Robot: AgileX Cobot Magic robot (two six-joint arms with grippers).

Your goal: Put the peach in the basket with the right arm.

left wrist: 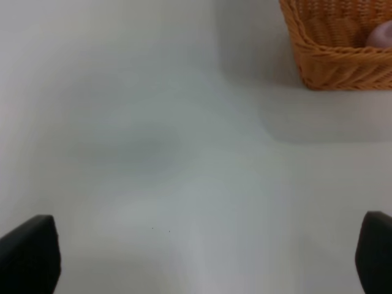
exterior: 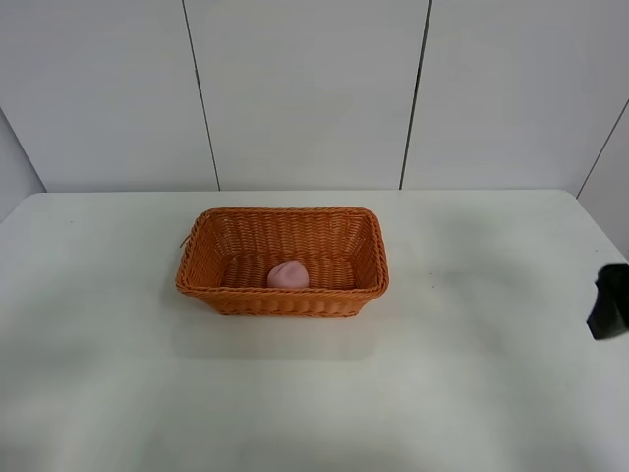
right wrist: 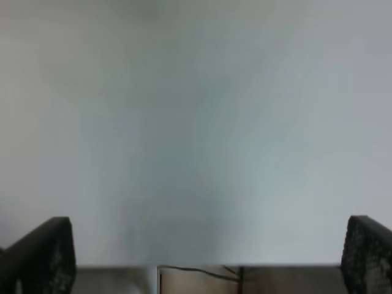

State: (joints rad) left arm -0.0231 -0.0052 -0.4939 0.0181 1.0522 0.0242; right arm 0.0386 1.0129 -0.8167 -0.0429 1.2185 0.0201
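The pale pink peach (exterior: 288, 274) lies inside the orange-brown wicker basket (exterior: 206, 258), near its front wall, on the white table. In the left wrist view a corner of the basket (left wrist: 331, 58) shows with a sliver of the peach (left wrist: 383, 35) at the edge. The right arm shows only as a black tip (exterior: 609, 303) at the right edge of the high view, far from the basket. My right gripper (right wrist: 202, 254) is open, with only bare table between its fingers. My left gripper (left wrist: 202, 257) is open too, empty, and some way off from the basket's corner.
The white table (exterior: 452, 374) spreads wide around the basket, with a grey panelled wall (exterior: 305, 88) behind it. In the right wrist view the table's edge (right wrist: 202, 267) runs between the fingertips, with a brown floor and a cable beyond.
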